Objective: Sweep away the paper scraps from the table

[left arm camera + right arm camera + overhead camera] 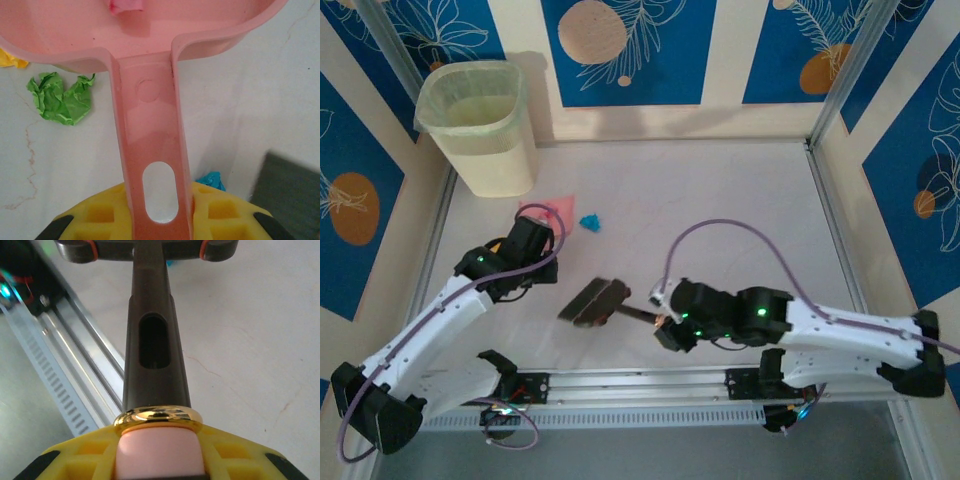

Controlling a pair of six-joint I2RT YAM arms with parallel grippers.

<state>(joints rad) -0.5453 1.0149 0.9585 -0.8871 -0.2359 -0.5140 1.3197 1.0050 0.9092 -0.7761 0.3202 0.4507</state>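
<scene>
My left gripper point(523, 247) is shut on the handle point(152, 150) of the pink dustpan point(549, 211), which is held above the table point(730, 200). A red-pink scrap point(125, 6) rests inside the pan. On the table, a green scrap point(60, 97) and a yellow one point(10, 59) lie left of the handle. A cyan scrap point(590, 221) sits just right of the pan and appears as the cyan wad point(212, 180) beside my yellow pads. My right gripper point(665, 318) is shut on the dark handle point(152, 340) of a brush, whose head point(595, 302) points left.
A pale yellow-green waste bin point(485, 125) stands at the back left corner. The aluminium front rail point(75, 365) runs close beside the brush handle. Patterned walls close in the table at the back and both sides.
</scene>
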